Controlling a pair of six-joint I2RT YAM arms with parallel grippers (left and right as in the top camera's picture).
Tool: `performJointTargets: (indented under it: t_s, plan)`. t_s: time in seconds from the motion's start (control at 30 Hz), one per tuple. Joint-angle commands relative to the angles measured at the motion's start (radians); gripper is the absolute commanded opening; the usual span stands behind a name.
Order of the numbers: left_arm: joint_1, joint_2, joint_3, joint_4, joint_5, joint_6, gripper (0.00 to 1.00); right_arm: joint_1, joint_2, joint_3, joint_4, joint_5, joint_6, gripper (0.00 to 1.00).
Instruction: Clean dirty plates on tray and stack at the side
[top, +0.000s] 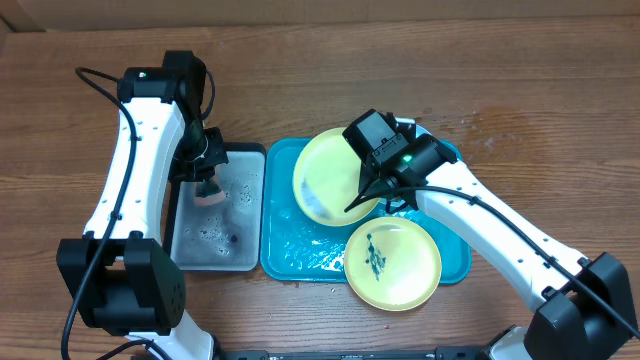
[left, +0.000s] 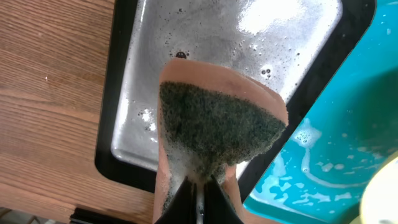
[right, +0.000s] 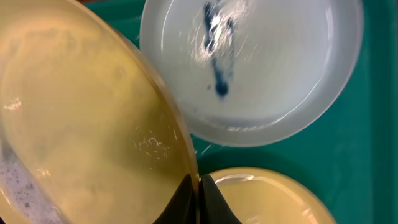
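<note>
My right gripper (top: 360, 198) (right: 199, 186) is shut on the rim of a yellow-green plate (top: 328, 172) (right: 81, 124). That plate is tilted up over the turquoise tray (top: 288, 252) (right: 373, 155) and has foam on its low side. A second yellow-green plate (top: 392, 262) (right: 267, 199) with a dark green smear lies at the tray's front right. The light blue plate (right: 249, 68), also smeared, lies flat in the tray; in the overhead view it is hidden. My left gripper (top: 207, 176) (left: 200, 193) is shut on a soapy sponge (top: 209, 192) (left: 217, 124) above the grey metal tray.
The grey metal tray (top: 240, 245) (left: 205, 37) with black rim holds soapy water and sits directly left of the turquoise tray (left: 336, 162). Foam streaks cover the turquoise tray's floor. Wooden table (top: 520, 90) surrounds both trays.
</note>
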Motion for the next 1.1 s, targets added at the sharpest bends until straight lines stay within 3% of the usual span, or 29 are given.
performJointTargets:
  t_s: [0.0,0.23,0.6,0.8,1.07]
  plan:
    - [0.003,-0.015,0.005,-0.008,-0.021,0.023,0.04,-0.016,-0.027,0.022,-0.008,-0.201,0.172,0.04]
    - [0.004,-0.015,0.005,-0.011,-0.021,0.023,0.04,-0.077,-0.027,0.022,0.061,-0.501,0.134,0.04]
    - [0.003,-0.015,0.005,-0.016,-0.02,0.023,0.04,-0.199,-0.027,0.022,0.188,-0.614,0.024,0.04]
    - [0.003,-0.015,0.005,-0.027,-0.02,0.023,0.04,-0.201,-0.027,0.022,0.234,-0.566,-0.023,0.04]
    - [0.003,-0.015,0.005,-0.031,-0.02,0.023,0.04,-0.201,-0.029,0.022,0.243,-0.263,-0.147,0.04]
